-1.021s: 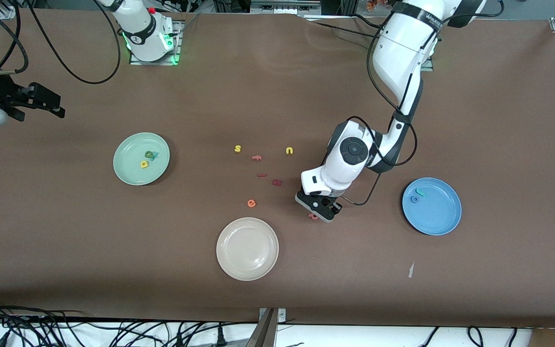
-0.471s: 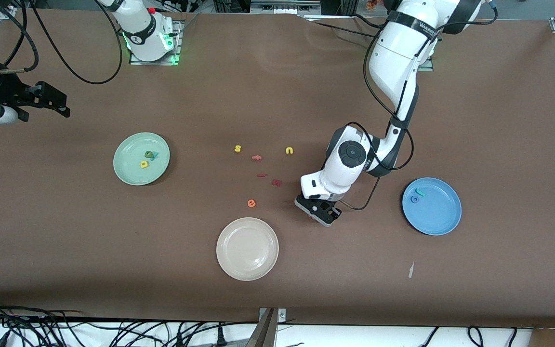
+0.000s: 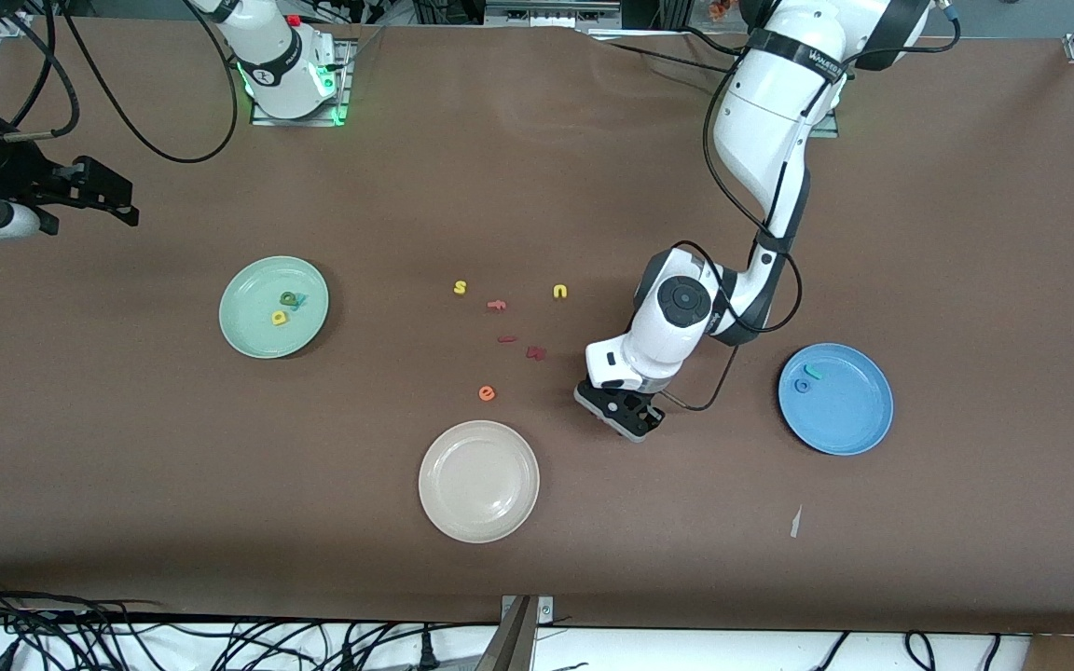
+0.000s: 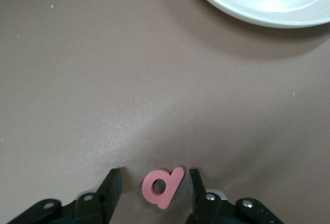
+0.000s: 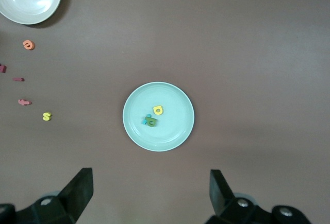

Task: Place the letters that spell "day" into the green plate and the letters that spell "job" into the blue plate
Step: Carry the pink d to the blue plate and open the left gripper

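Brown counter [image 3: 537, 522], three plates, loose letters mid-counter. Your left gripper [image 3: 624, 410] is down at the counter between the cream plate [image 3: 478, 481] and the blue plate [image 3: 835, 399]. In the left wrist view its jaws sit on either side of the pink letter [image 4: 162, 187], still apart from it, one finger [image 4: 110, 187] with a visible gap, so nothing is grasped yet.

Risks:
- The letter lies flat and thin. If the jaws close too high, they skim over it; too low, the tips drag on the counter.
- The letter sits skewed and closer to one finger. That finger will likely hit first and push or spin it out.
- A weak pinch on foam could drop it on the way to the blue plate, where the teal j [image 3: 813, 372] and blue o [image 3: 803, 385] already lie.

Green plate [image 3: 273, 307] holds the yellow d [image 3: 279, 318], green a [image 3: 288, 299] and teal y [image 3: 300, 300].

Your right gripper [image 5: 149, 189] waits with jaws spread wide, high over its end of the counter.

Versus a second ago: the left gripper has shifted slightly and now hides the pink letter in the front view, its jaws narrowing. The right gripper has drifted a little.
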Motion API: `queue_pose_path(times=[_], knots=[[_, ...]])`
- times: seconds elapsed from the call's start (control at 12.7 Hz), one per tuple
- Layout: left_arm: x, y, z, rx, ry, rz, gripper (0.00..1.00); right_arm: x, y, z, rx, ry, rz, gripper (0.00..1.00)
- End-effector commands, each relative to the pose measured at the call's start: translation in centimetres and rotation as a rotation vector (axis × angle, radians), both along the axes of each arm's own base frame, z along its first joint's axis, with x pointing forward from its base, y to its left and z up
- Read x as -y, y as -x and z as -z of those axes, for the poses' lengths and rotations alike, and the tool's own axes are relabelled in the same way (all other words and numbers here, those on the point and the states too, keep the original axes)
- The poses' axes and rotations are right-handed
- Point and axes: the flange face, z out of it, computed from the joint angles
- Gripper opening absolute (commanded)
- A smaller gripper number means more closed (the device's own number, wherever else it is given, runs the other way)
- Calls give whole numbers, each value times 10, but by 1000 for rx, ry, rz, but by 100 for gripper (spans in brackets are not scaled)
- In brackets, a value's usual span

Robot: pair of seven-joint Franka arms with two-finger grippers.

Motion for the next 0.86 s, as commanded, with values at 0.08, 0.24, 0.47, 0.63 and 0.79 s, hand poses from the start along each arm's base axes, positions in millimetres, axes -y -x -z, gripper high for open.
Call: queue_pose_path(times=[0.08,0.24,0.47,0.63,0.79], knots=[[3,-3,7,25,-23,27,18,-2,1,-8,-2,15,-11,100],[1,-5,4,27,-20,21,8,-3,1,-8,-4,13,-12,100],[-43,-24,-42,26,-24,-38,6,-2,1,-8,-4,13,-11,100],[-106,-30,-83,-47,-30,-117,7,-2,1,-7,-6,13,-11,100],[-170,-18,-106,-131,-22,-174,8,-2,1,-8,-2,15,-12,100]])
